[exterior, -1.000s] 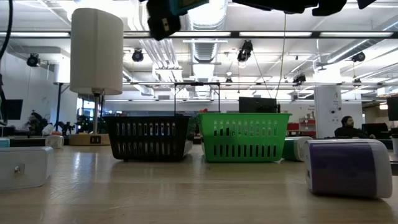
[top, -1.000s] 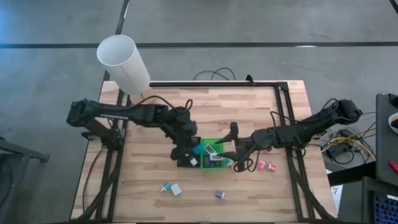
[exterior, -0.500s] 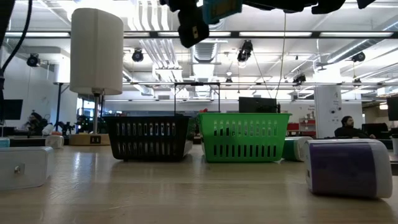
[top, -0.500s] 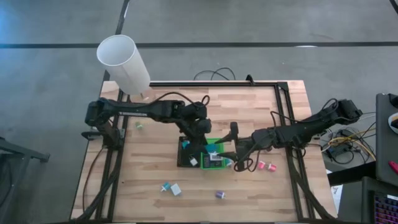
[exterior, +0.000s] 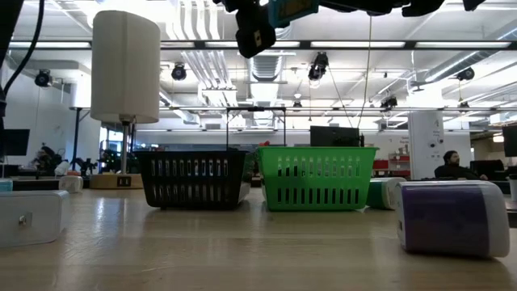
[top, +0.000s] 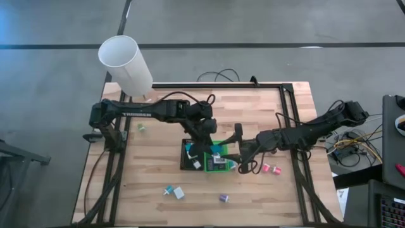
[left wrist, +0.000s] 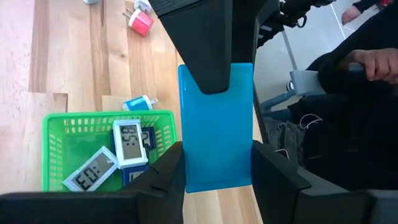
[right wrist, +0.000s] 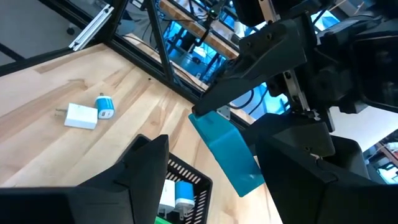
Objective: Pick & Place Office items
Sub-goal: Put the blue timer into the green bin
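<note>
My left gripper [top: 211, 147] hangs over the green basket [exterior: 317, 178] and is shut on a flat teal block [left wrist: 216, 124], which also shows in the high view [top: 219, 147] and at the top of the low view [exterior: 292, 8]. White display pieces [left wrist: 127, 140] lie inside that basket. My right gripper [top: 243, 163] waits open at the green basket's right side, touching nothing. Loose pieces rest on the table: a teal one [top: 169, 190], a white one [top: 180, 192], a purple one [top: 224, 198] and two pink ones [top: 266, 168]. My left gripper pinches the teal block between its two fingers [left wrist: 168, 171], one on each long side near the block's near end [left wrist: 216, 177]. The block lies along the fingers and sticks out past their tips. It is lifted clear above the green basket; a dark part crosses its far end.
The black basket [exterior: 194, 178] stands against the green one's left side. The tall white cylinder lamp [top: 125, 64] stands at the far left corner. A small green piece [top: 142, 127] lies left of the baskets. Bare wood lies along the near edge around the loose pieces.
My left gripper has carried the teal block toward the table's right, from over the black basket to over the green basket, staying shut on it and high above the table. My right arm has kept still.
</note>
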`<state>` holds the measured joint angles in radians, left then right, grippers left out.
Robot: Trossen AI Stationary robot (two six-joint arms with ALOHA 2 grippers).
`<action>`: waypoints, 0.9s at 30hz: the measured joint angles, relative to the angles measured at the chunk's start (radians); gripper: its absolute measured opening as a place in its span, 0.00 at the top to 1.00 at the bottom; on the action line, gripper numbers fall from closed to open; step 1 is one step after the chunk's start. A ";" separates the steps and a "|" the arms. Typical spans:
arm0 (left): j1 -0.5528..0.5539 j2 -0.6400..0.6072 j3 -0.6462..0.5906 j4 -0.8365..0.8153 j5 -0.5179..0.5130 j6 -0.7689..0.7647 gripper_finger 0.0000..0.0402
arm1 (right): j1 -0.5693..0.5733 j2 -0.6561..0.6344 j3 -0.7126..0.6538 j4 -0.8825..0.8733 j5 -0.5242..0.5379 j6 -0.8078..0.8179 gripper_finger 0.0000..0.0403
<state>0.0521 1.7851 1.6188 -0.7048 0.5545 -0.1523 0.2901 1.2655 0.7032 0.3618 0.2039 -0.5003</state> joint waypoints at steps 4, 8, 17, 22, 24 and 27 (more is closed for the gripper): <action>0.000 0.000 -0.001 0.000 0.000 0.007 0.65 | 0.000 0.000 0.004 -0.003 -0.002 0.004 0.41; 0.000 0.000 -0.001 0.001 0.000 0.007 0.65 | 0.000 0.000 0.004 -0.004 -0.004 0.028 0.41; 0.000 0.002 -0.001 0.005 0.000 0.007 0.65 | 0.000 0.000 0.004 -0.002 -0.002 0.045 0.56; 0.000 0.003 0.000 0.008 0.008 0.003 0.65 | 0.000 0.000 0.006 0.001 0.002 0.038 0.73; 0.001 0.003 0.000 0.008 0.018 -0.004 0.65 | 0.000 0.000 0.008 0.000 0.003 0.015 0.81; 0.001 0.003 0.000 0.012 0.026 -0.009 0.65 | 0.001 0.000 0.010 0.000 0.003 -0.010 0.83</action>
<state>0.0532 1.7885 1.6184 -0.6930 0.5804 -0.1610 0.2909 1.2655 0.7136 0.3621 0.2072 -0.5105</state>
